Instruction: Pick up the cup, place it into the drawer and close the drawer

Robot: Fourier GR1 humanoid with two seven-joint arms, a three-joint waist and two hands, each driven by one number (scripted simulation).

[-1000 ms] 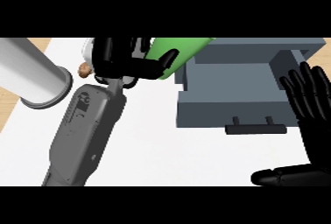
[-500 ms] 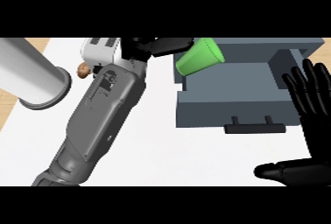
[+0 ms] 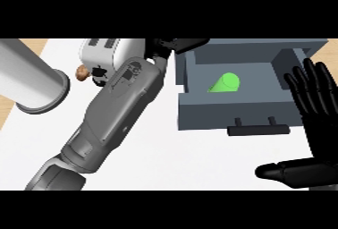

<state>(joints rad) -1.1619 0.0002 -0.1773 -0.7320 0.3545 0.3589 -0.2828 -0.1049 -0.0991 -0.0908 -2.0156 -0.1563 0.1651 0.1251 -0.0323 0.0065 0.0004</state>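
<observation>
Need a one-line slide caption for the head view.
Green cup lies tipped inside the open grey drawer; left hand sits above its rim, right hand rests open beside it.

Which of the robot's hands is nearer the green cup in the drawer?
Left. The left hand sits just above-left of the cup, by the drawer's back corner; the right hand rests farther off, right of the drawer.

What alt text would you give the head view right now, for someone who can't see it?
A green cup lies on its side inside an open grey drawer on a white counter. The left hand sits at the drawer's back left corner, holding nothing, and the right hand rests open beside the drawer. A white toaster stands at the back left.
</observation>
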